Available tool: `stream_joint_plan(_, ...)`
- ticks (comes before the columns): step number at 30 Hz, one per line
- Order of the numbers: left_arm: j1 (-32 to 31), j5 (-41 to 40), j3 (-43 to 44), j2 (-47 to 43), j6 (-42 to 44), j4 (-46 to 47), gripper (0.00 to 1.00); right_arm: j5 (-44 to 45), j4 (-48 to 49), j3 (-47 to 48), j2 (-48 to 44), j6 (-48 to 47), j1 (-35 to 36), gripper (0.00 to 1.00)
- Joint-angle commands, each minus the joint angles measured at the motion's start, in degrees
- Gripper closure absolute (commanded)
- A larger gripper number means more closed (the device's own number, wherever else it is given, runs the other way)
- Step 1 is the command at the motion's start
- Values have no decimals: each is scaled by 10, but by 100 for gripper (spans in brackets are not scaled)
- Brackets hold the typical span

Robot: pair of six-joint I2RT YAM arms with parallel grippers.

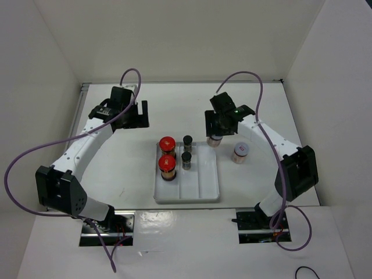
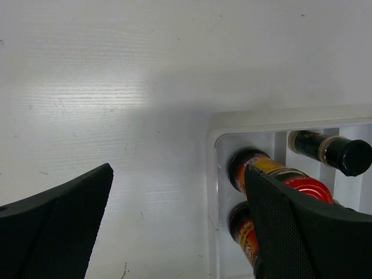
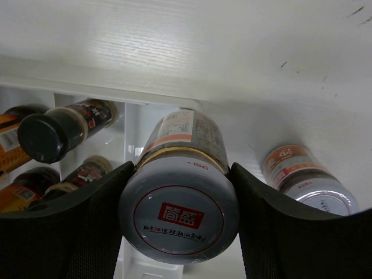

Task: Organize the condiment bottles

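Observation:
A white three-section tray lies mid-table. Two red-capped jars stand in its left section, two dark black-capped bottles in the middle one. My right gripper is shut on a squat pale-lidded jar at the tray's far right corner; both fingers press its lid. It hangs clear of the tray and the table. The other pale-lidded jar stands on the table right of the tray, also in the right wrist view. My left gripper is open and empty, far-left of the tray.
The tray's right section is bare. The left wrist view shows the tray's corner rim, the red-capped jars and a dark bottle. White walls enclose the table on the left, back and right.

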Motion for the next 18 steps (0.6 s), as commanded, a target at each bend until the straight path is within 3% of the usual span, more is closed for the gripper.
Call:
stream_joint_plan(1,8,1,-3,-17,-7,11,0,0,12,6,-31,14,14,80)
stream_joint_plan(18,13,6,-13,-28,-1,11,0,-11,52,-34,10,37,57,80)
